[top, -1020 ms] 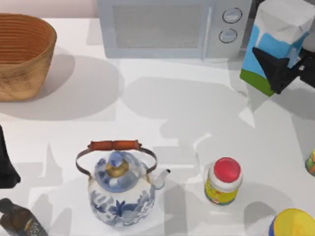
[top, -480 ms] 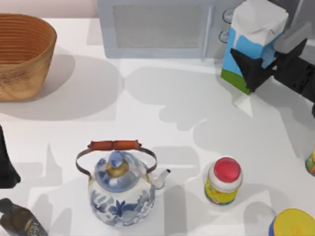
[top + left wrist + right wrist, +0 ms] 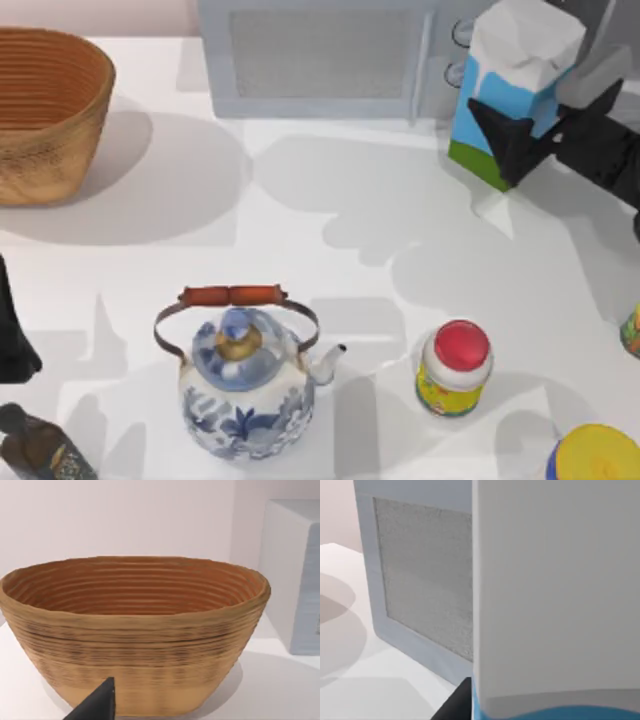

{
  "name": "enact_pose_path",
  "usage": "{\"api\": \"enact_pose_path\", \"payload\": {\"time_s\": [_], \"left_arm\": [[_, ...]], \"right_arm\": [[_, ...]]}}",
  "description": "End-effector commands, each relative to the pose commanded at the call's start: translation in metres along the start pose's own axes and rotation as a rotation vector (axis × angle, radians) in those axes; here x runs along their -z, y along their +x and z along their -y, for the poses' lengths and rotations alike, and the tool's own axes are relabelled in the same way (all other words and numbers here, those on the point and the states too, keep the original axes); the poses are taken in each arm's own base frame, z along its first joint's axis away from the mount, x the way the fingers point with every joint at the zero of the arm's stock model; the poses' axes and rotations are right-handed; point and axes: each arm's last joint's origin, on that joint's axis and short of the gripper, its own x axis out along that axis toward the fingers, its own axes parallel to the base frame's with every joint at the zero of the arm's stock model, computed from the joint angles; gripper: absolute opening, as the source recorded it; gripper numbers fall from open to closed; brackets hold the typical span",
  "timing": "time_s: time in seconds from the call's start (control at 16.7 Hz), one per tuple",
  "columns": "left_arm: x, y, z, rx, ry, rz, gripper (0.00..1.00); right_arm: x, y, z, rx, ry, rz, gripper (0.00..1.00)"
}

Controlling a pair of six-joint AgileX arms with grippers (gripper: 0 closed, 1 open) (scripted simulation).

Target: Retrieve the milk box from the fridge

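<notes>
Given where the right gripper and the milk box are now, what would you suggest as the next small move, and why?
Probably lower the milk box onto bare table toward the top view's left. The right gripper is shut on it, it looks raised in front of the microwave, and the left arm sits parked at the left edge.

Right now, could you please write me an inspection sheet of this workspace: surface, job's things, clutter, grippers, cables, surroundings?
Surface: white table, crossed by grey shadows.
Job's things: milk box tilted at the table's back right, in front of the microwave's dials, held by the right gripper; fridge: nothing seen.
Clutter: white microwave at the back; woven basket back left; blue-and-white teapot front centre; red-capped jar to its right; dark bottle front left; yellow-topped item front right.
Grippers: right gripper shut on the carton's side; left gripper low near the basket, fingers unclear.
Cables: nothing seen.
Surroundings: pale wall behind the table.
</notes>
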Motion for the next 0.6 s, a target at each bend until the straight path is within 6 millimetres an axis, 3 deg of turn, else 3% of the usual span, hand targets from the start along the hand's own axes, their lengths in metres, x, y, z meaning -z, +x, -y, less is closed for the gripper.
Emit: {"api": "enact_pose_path", "payload": {"time_s": [0.42, 0.6], "left_arm": [[0.0, 0.0, 0.0, 0.0, 0.0, 0.0, 1.0], [0.0, 0.0, 0.0, 0.0, 0.0, 0.0, 1.0]], "right_arm": [[0.0, 0.0, 0.0, 0.0, 0.0, 0.0, 0.98], [0.0, 0.0, 0.0, 0.0, 0.0, 0.0, 1.0]]}}
